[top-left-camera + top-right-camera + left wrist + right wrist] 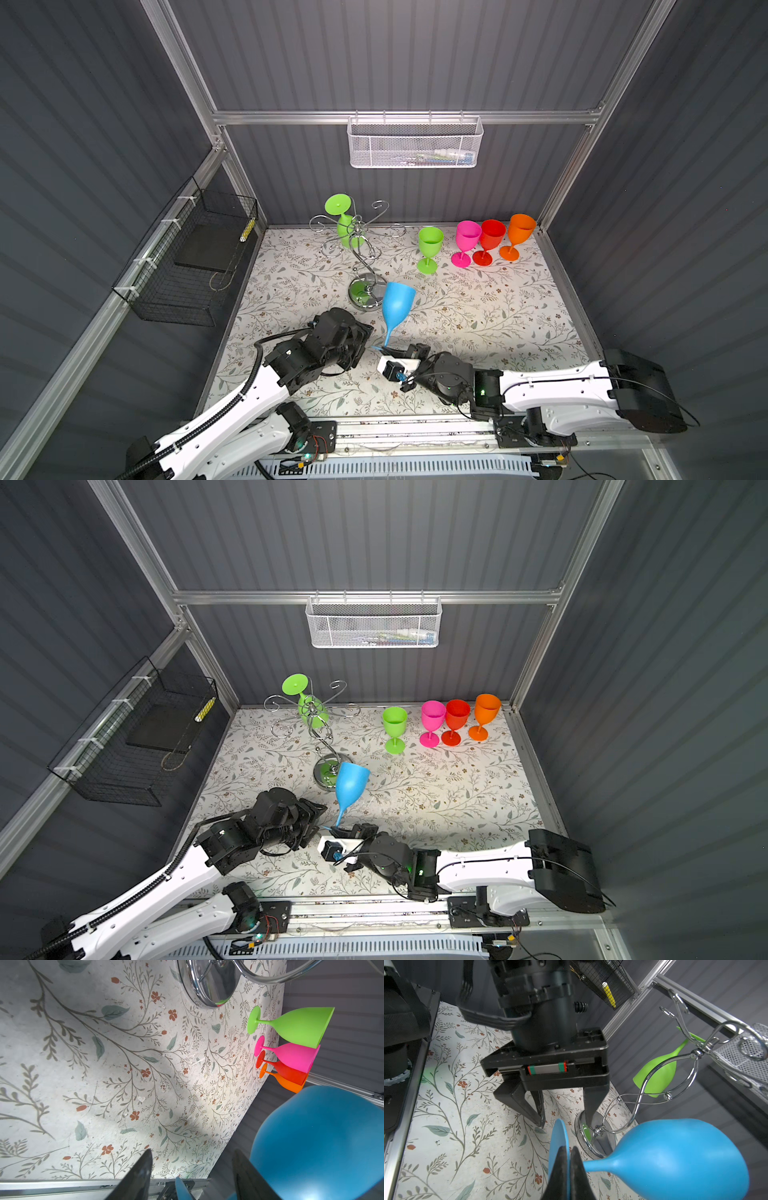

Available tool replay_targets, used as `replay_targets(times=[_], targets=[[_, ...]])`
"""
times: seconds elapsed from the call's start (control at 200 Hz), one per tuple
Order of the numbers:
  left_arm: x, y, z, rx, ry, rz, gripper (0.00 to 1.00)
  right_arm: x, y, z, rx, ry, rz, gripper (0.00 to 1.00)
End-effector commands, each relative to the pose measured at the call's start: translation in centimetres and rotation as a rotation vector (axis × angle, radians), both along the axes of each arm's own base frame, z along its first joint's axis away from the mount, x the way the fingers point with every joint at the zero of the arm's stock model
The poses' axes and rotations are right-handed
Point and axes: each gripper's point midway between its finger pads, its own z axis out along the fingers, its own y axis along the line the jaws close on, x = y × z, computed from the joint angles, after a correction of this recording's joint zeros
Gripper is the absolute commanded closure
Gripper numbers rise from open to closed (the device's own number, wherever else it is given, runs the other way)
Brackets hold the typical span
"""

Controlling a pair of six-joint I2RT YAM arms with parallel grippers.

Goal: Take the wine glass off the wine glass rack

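Right pincer (568, 1149): pressed together on the flat round foot of the blue plastic wine glass (398, 301), pinching the disc edge-on. The glass is off the rack and tilted, w/ the bowl uppermost and leaning toward the rear. Its stem runs down to the pincer, near front-centre of the floral-patterned surface (478, 316). The foot is held well above the surface. In both top views the bowl rim overlaps the rack's base. From the right wrist view the bowl sits nearer the lens than the base, no contact seen.

Left pincer (192, 1152): spread, fingers well apart, gripping nothing. It sits just beside the blue foot. The foot's edge shows btwn its fingers in the left wrist view, apparently not touching them.

Shiny chrome wire wine glass rack (362, 296): upright, rear-left of centre, round mirror base on the surface, twisted stem, scroll arms on top. A hanging lime-green plastic wine glass (347, 232) is upside down on a rear-left arm, foot up.

Rear right, upright in a row:
- standing lime-green plastic glass (430, 241)
- hot-pink plastic glass (468, 236)
- red plastic glass (492, 235)
- orange plastic glass (521, 228)

Pink & red stand close together.

White mesh basket (415, 145) on the rear rail. Black wire basket (195, 257) on the left wall.
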Motion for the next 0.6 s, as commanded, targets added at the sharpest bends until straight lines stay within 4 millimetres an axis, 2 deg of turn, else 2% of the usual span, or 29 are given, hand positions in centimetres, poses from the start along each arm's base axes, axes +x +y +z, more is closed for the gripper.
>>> replay_targets(times=[0.0, 0.205, 0.435, 0.595], targets=[[-0.2, -0.1, -0.9, -0.031, 0.023, 0.043, 0.41, 0.3, -0.1, 0.7, 0.025, -0.054, -0.028, 1.00], [-0.5, -1.0, -1.5, -0.063, 0.031, 0.053, 0.45, 0.5, 0.1, 0.3, 0.012, -0.083, -0.039, 1.00], [-0.2, -1.2, -1.1, -0.070, 0.019, 0.068, 0.50, 0.8, 0.4, -0.6, 0.003, -0.112, -0.055, 1.00], [-0.1, -1.1, -1.3, -0.065, 0.022, 0.074, 0.59, 0.8, 0.4, -0.4, 0.009, -0.121, -0.054, 1.00]])
